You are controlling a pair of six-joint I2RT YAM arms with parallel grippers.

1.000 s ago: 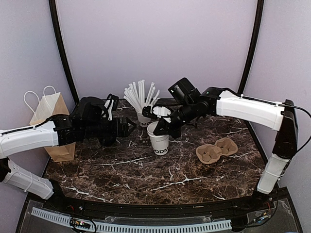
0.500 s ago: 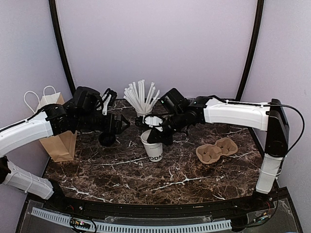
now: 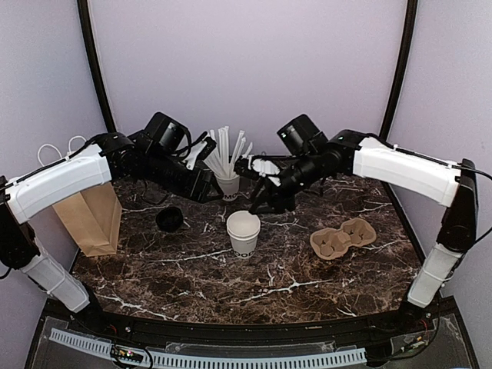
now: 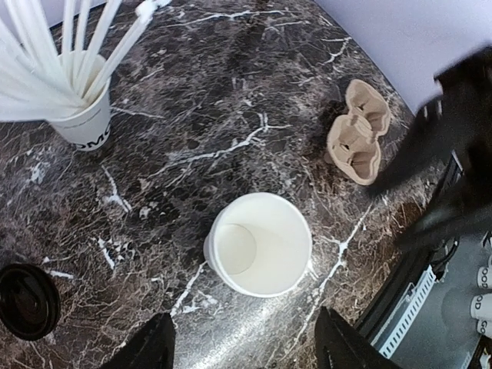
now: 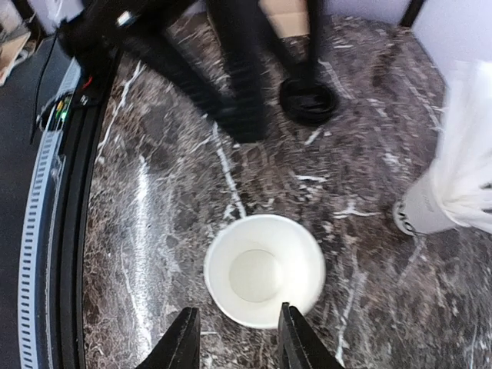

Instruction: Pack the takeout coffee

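Observation:
The takeout coffee's white paper cup (image 3: pixel 244 231) with dark lettering stands upright mid-table, uncovered and empty inside (image 4: pixel 261 246) (image 5: pixel 261 273). Its round black lid (image 3: pixel 169 220) lies flat on the marble to the cup's left, apart from it (image 4: pixel 27 301) (image 5: pixel 309 100). My right gripper (image 3: pixel 261 201) hovers just behind and above the cup, open, nothing between its fingers (image 5: pixel 240 342). My left gripper (image 3: pixel 206 187) hangs raised near the straw cup, looking down on the open cup, open and empty (image 4: pixel 246 354).
A white cup bristling with straws (image 3: pixel 227 186) stands behind the open cup. A brown pulp cup carrier (image 3: pixel 343 237) lies at the right. A brown paper bag (image 3: pixel 92 215) with white handles stands at the left edge, behind the left arm.
The right gripper set the white cup down, opened and lifted off it. The left arm rose and swung back toward the straw cup, its jaws narrowing somewhat.

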